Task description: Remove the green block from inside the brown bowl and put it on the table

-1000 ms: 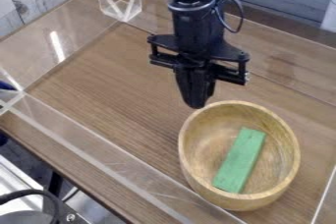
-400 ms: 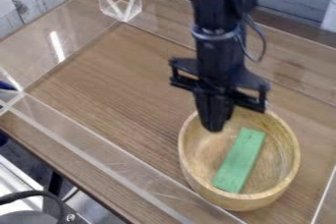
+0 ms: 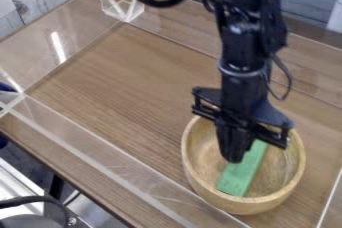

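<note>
The green block (image 3: 239, 179) lies flat inside the brown bowl (image 3: 194, 162) at the lower right of the table (image 3: 120, 82). My gripper (image 3: 237, 153) points straight down into the bowl, its black fingers pressed together and shut with nothing between them. Its tip is at the far end of the block and hides that end. Whether the tip touches the block I cannot tell.
Low clear acrylic walls (image 3: 80, 137) edge the tabletop on the left and front. A small clear acrylic piece (image 3: 123, 9) stands at the back left corner. The arm's black body rises from the bowl toward the top of the view.
The shut gripper has moved right and down, from above the table beside the bowl's far rim to inside the bowl over the block's far end. Block and bowl have stayed put.
</note>
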`<state>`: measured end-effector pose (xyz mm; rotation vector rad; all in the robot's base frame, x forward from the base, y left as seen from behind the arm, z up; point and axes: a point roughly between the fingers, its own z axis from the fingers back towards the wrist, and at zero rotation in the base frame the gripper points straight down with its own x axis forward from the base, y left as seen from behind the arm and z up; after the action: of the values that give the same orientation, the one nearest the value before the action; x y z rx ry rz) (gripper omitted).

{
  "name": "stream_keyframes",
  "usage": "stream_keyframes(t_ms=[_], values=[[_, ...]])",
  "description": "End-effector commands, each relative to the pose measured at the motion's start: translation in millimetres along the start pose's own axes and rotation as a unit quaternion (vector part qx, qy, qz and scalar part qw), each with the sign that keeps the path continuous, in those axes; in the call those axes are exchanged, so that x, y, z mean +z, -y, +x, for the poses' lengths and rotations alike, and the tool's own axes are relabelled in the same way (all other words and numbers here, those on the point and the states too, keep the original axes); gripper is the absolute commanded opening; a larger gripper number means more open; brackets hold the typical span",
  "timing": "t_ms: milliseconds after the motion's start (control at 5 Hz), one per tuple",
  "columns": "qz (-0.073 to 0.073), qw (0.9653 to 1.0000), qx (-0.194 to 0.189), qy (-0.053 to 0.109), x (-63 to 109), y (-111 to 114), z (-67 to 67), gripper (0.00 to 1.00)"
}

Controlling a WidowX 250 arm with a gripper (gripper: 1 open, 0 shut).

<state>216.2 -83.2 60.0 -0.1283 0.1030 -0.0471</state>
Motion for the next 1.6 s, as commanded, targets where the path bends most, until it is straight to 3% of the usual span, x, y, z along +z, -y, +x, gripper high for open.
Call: stream_keyframes(t_ms=[0,200,1400], values=[[0.0,0.9999,-0.008,0.009,-3.5,6,7.9,0.0],[0.002,0.9999,-0.01,0.004,-12.8,8,10.6,0.0],[0.004,0.9998,-0.012,-0.015,-28.7,5,10.0,0.0]])
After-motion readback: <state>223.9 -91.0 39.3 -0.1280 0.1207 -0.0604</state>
